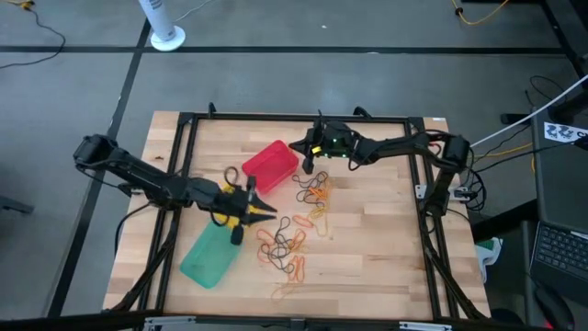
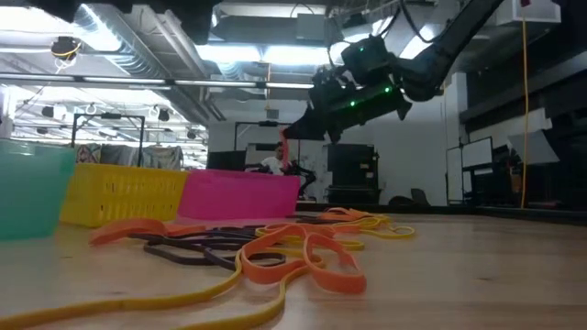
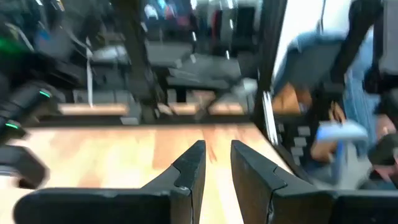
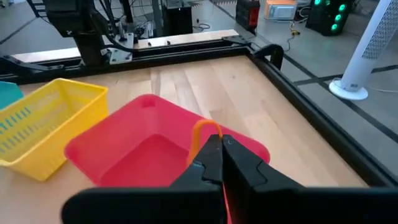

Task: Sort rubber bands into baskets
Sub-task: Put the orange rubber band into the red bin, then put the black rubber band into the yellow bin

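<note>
Orange rubber band (image 4: 205, 134) hangs lengthwise downward from right gripper (image 4: 219, 144).

the right gripper (image 4: 219, 144) hangs over the red basket (image 4: 149, 146), its two dark fingers pressed together on an orange rubber band (image 4: 203, 132) whose loop arches up just above the fingertips. the red basket sits tilted on the wooden table (image 4: 211, 87), its open side facing the camera. touching it at one corner is the yellow basket (image 4: 50, 127), with slotted walls. a sliver of the teal basket (image 4: 9, 93) shows beyond the yellow one. a black frame rail (image 4: 311, 109) borders the table, and a white fan base (image 4: 351, 87) stands on the floor past it.
</note>
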